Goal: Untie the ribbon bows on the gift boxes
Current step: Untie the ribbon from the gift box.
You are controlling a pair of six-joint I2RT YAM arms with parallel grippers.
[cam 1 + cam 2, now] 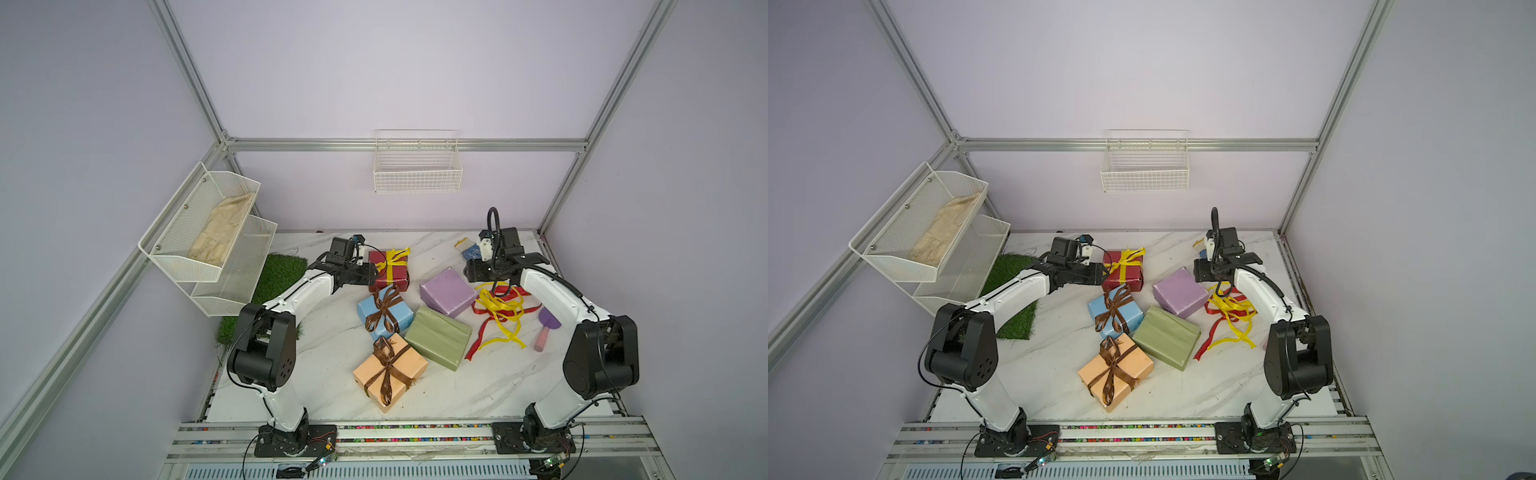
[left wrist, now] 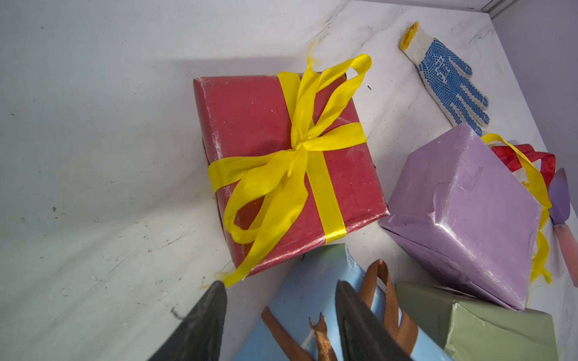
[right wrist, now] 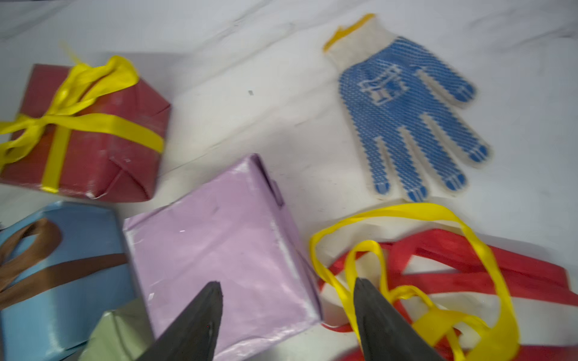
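right gripper (image 3: 287,281) parted, empty, near loose yellow ribbon (image 3: 416,208) | left gripper (image 2: 280,284) parted, empty

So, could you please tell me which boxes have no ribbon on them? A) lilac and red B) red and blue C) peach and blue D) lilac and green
D: the lilac box and the green box show bare paper, with no ribbon around them.
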